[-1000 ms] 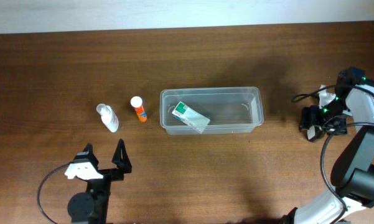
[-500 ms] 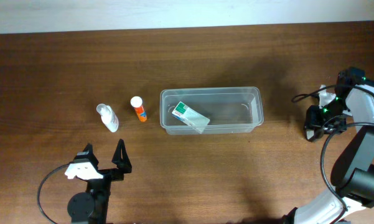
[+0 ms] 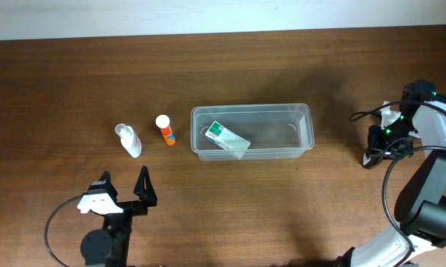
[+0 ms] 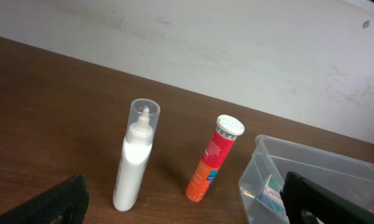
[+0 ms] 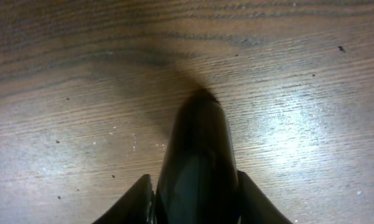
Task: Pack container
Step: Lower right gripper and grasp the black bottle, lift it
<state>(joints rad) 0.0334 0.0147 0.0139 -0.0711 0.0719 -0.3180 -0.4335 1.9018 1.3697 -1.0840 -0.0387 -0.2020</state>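
The clear plastic container [image 3: 309, 132] stands at the table's middle with a white-and-green box [image 3: 226, 138] lying inside; its corner shows in the left wrist view [image 4: 311, 163]. To its left lie a white bottle [image 3: 129, 140] [image 4: 135, 158] and an orange tube [image 3: 165, 130] [image 4: 213, 162]. My left gripper [image 3: 124, 191] [image 4: 187, 205] stands open near the front edge, short of both, holding nothing. At the far right my right gripper [image 3: 372, 152] [image 5: 196, 186] is low over the wood, its fingers pressed against both sides of a dark glossy rounded object [image 5: 198, 143].
Bare brown wood lies between the container and the right gripper. A black cable [image 3: 389, 185] loops beside the right arm. A pale wall [image 4: 236, 37] runs behind the table's far edge.
My right gripper's jaws have closed in on the dark object. The left arm, the container, the bottle and the tube have not moved.
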